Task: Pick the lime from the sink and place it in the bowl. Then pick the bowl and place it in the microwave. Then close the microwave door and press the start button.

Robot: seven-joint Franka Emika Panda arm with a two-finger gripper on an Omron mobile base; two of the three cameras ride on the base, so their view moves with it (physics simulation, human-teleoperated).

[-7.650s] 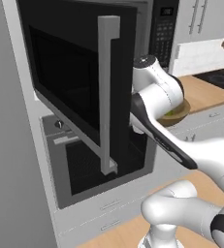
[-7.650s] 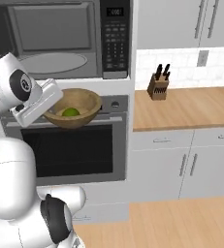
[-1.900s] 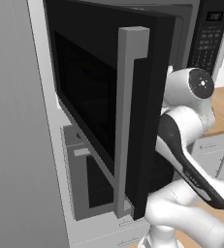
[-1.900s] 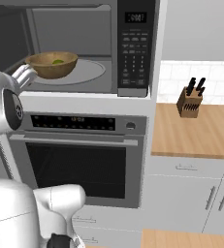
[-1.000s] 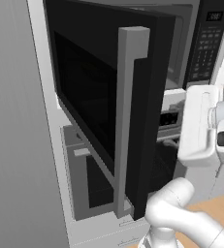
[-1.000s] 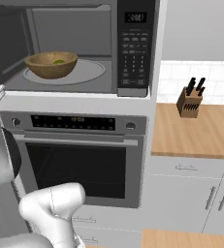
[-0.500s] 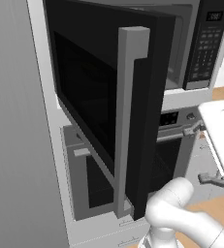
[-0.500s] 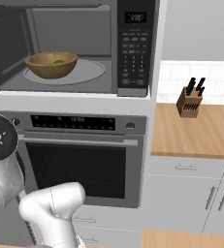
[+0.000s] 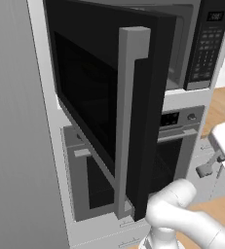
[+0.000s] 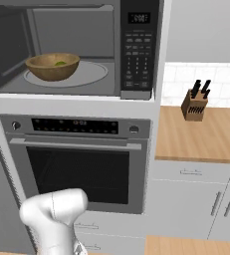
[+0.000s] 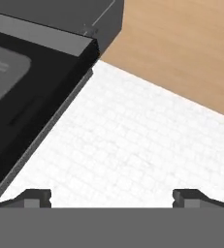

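The black microwave (image 10: 76, 50) stands with its door (image 9: 99, 97) swung wide open to the left, the long silver handle (image 9: 131, 121) facing me. Inside, on the turntable, sits the brown wooden bowl (image 10: 53, 66) with the green lime (image 10: 60, 63) in it. The keypad panel (image 10: 139, 55) is to the right of the cavity. In the hand view my gripper (image 11: 112, 197) is open and holds nothing. It is clear of the bowl and looks at white tiled wall and a black appliance edge (image 11: 36, 97). The sink is out of view.
Below the microwave is the black-and-silver oven (image 10: 76, 164) with a horizontal handle. A wooden counter (image 10: 201, 134) with a knife block (image 10: 194, 105) lies to the right, white cabinets beneath. The open door juts far out toward the base.
The arm has drawn back from the microwave and swung down and right, its upper links leaving the right base view. The bowl with the lime stays in the cavity.
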